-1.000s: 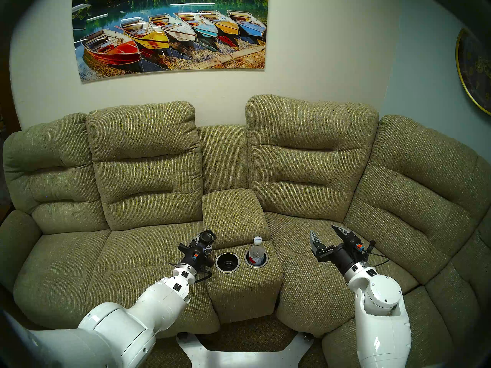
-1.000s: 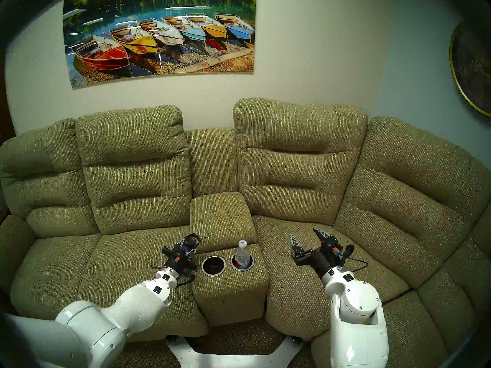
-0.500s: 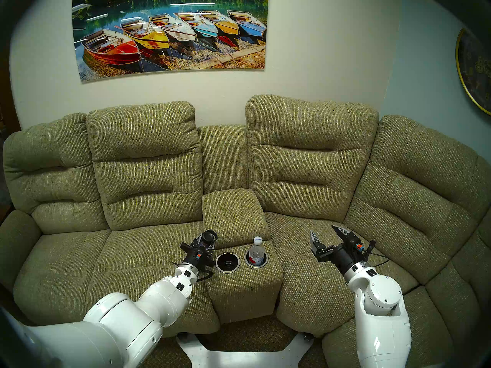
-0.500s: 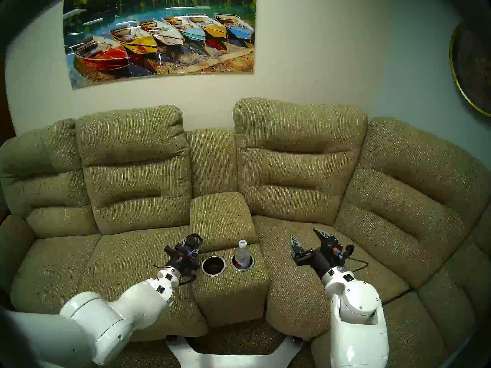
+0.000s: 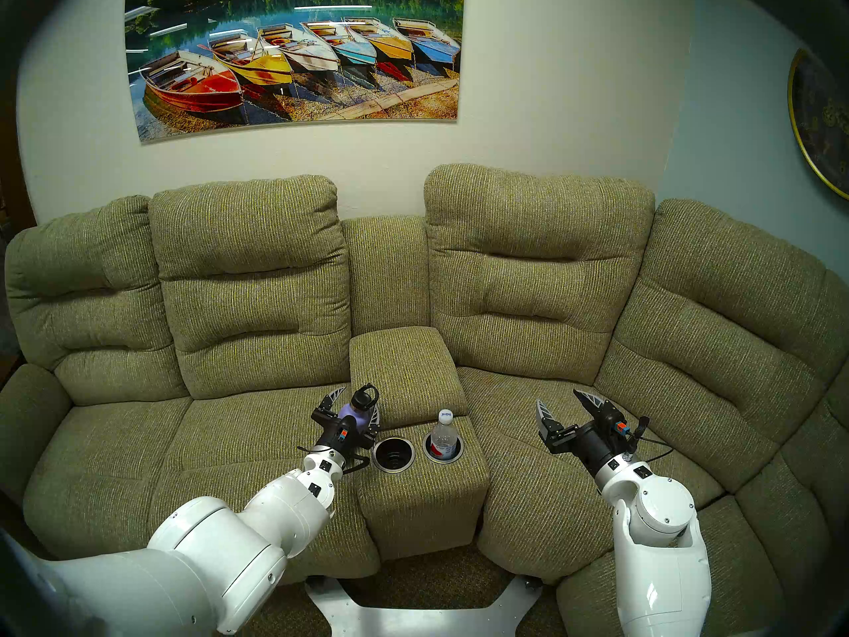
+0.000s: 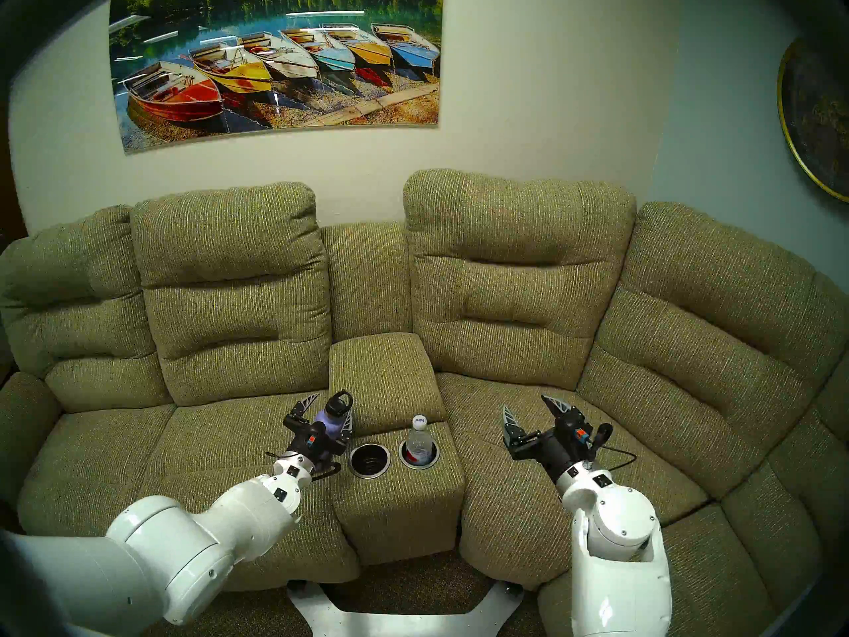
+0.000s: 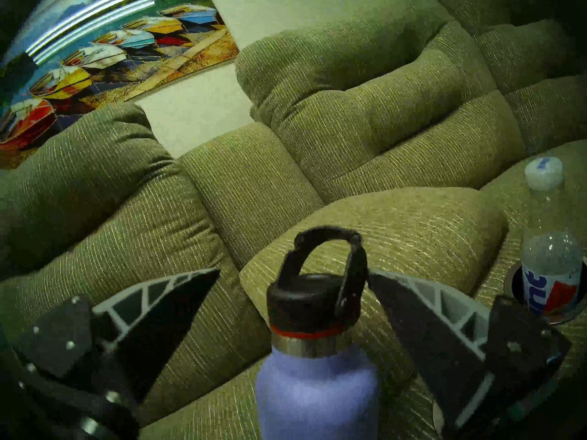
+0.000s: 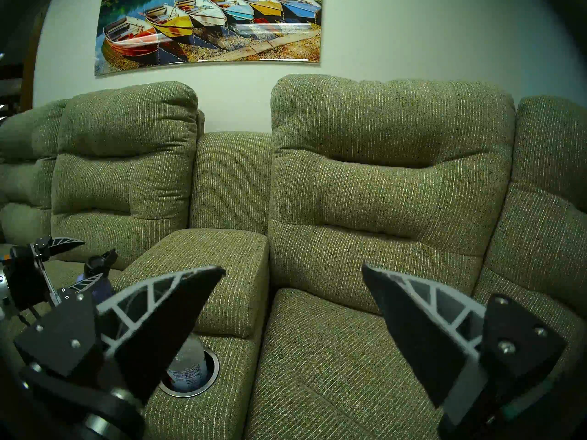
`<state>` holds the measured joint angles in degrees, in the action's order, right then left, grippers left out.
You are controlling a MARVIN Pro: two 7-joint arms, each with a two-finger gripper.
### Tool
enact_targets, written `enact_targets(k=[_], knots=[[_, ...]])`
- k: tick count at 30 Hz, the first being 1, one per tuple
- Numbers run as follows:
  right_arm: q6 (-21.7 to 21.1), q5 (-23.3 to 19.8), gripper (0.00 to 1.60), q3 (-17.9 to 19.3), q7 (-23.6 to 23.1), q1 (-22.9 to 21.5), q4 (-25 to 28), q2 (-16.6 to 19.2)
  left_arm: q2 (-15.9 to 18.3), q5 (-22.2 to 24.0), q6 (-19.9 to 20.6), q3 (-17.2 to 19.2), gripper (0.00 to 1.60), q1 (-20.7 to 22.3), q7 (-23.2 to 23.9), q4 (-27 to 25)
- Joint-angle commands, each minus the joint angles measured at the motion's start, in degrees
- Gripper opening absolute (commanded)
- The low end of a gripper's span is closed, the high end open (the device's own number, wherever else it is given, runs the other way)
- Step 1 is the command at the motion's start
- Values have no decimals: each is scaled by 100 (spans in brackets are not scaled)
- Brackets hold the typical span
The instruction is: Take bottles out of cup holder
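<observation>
Left end effector (image 7: 293, 290) spread wide, released around lavender metal flask with black loop-handled cap (image 7: 317, 382), right fingertip (image 7: 381, 283) beside the loop, flask upright, cap up

olive sofa (image 5: 257, 273) (boat picture (image 5: 294, 57) above, on wall)

Nothing legible — the clear bottle (image 7: 548, 271) label's blue letters are cut off.
</observation>
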<state>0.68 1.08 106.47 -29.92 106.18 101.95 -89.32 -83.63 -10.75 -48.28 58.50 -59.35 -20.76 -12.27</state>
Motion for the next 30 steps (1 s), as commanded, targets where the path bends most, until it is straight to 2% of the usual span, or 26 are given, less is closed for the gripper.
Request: enact_targets(k=[1,7,13,20,27,30], knots=[[20,-3,160,12,4,-22,126,10,-37,-144,-556,-85,160,177,-267,-314],[22,-4,160,11,3,-25,121,10,-2,-241,-672,-314,160,38,227,-912],[22,-4,160,11,3,-25,119,10,136,80,-672,-270,160,-195,954,-1472],[24,-5,160,11,2,-32,105,12,281,474,-672,-219,160,-524,1492,-2049],[25,-5,160,11,1,-34,102,12,393,967,-672,-259,160,-875,2267,-2492],[25,-5,160,11,1,-33,106,12,432,1179,-542,-284,160,-968,2596,-2705]])
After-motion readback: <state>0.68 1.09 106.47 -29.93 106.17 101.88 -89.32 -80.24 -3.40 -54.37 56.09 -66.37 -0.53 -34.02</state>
